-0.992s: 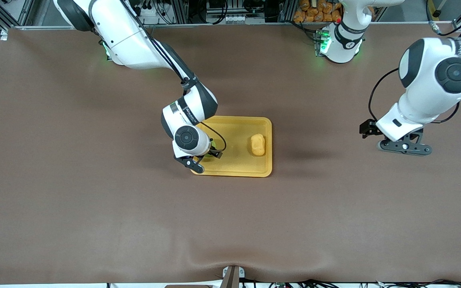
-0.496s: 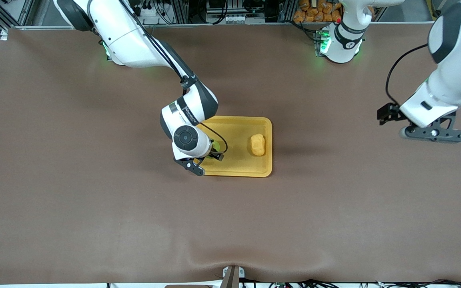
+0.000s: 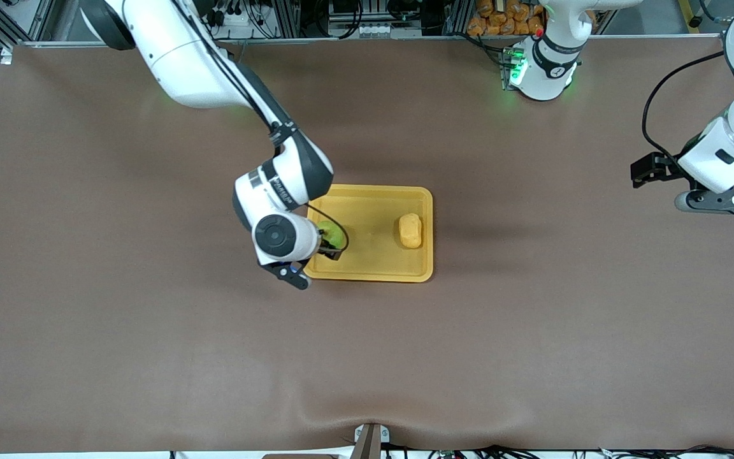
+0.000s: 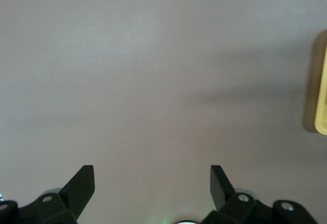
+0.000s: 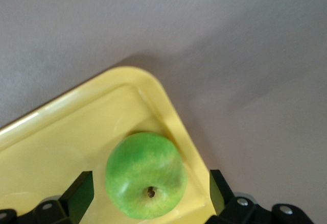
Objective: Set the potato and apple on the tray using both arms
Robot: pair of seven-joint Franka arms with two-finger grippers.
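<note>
A broad brown cloth (image 3: 150, 331) covers the table, matte and soft-looking, and it bulges into a low wrinkle at the edge nearest the front camera, where a small metal bracket (image 3: 370, 440) pokes up at the middle. Light falls evenly from above, casting only soft, diffuse shadows on the cloth. Along the table's edge farthest from the front camera runs a silver aluminium frame (image 3: 290, 16), hung with dark cables (image 3: 233, 13) and a white power strip (image 3: 373, 29). Next to that sits a heap of orange lumps (image 3: 504, 16). More cables (image 3: 501, 452) trail below the edge nearest the camera.
</note>
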